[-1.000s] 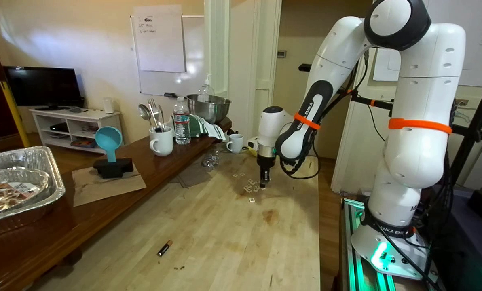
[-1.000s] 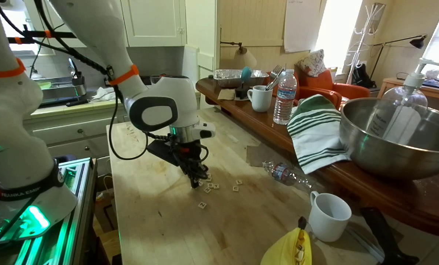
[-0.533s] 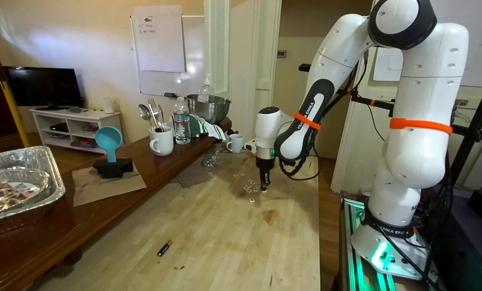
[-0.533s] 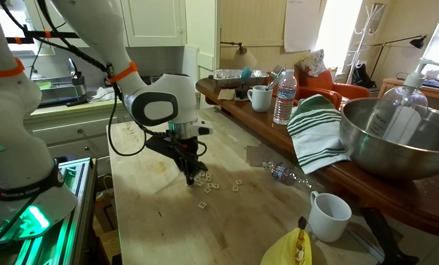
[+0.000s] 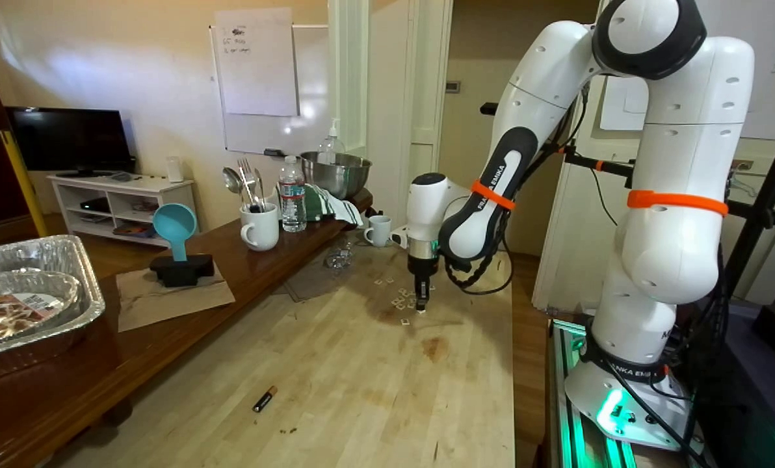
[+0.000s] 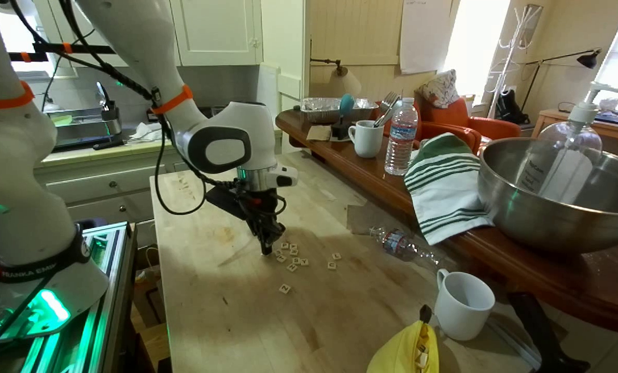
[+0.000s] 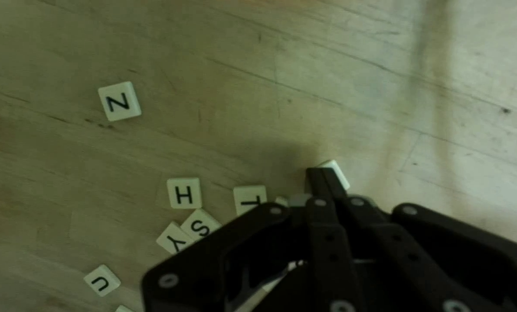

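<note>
Readable in the wrist view: H tile [image 7: 184, 193], S tile [image 7: 200, 223], Y tile [image 7: 174, 237], U tile [image 7: 102, 281]; T tile [image 7: 250, 199] lies sideways, partly covered. N-or-Z tile [image 7: 120, 101]: can't tell which way up. Arm branding: EMIKA on the forearm [image 5: 497, 172], word before it cut by an orange strap [image 5: 491, 195]. FRANKA EMI on the dark base collar [image 6: 37, 273], tail end curving away. Wall sheet [image 5: 259, 65] handwriting, water bottle [image 6: 403, 132] and pump bottle [image 6: 553, 175] labels: too blurred to read.
</note>
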{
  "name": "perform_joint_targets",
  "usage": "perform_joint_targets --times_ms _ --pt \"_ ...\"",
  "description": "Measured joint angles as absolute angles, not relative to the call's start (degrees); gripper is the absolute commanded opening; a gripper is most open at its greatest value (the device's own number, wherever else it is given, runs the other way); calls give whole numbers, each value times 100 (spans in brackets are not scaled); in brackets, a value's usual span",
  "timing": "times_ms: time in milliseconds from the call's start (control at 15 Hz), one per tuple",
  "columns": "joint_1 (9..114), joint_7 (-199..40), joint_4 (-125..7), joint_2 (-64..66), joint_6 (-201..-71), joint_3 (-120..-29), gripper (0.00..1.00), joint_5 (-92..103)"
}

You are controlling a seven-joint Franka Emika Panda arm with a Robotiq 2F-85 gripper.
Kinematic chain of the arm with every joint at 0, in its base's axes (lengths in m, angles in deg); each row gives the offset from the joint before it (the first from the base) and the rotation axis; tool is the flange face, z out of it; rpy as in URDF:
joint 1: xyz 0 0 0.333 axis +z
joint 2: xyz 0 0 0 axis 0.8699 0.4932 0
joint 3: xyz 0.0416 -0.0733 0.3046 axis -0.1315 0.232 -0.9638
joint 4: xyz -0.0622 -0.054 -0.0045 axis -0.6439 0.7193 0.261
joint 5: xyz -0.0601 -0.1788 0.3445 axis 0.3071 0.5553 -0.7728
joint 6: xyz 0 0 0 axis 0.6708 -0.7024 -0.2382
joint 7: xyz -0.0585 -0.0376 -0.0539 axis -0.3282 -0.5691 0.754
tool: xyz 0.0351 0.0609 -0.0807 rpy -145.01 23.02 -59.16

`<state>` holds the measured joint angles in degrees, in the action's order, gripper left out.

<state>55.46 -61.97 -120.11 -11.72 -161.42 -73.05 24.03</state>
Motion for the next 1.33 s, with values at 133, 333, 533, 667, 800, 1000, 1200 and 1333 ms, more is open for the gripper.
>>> perform_joint_targets --times_ms 133,333,533,667,800,1000,1200,1333 --pt "5581 -6400 -11987 -1155 -16142 -7344 0 2282" --pt "5656 -6676 -11923 -1106 -16142 -7398 0 2038" --pt "5711 -6860 -11843 -1047 -16142 -7458 0 1781" --pt "5753 -6986 -11782 -1001 -16142 -7488 0 1661" --pt "5788 -7102 -11734 -966 -16142 -7510 0 1580" --pt "5833 -7236 -11679 -928 -16142 -7523 0 1493" --pt "5857 -7362 -11651 -909 -16128 -7529 0 1473" --pt "5867 -7433 -11641 -904 -16115 -7529 0 1472"
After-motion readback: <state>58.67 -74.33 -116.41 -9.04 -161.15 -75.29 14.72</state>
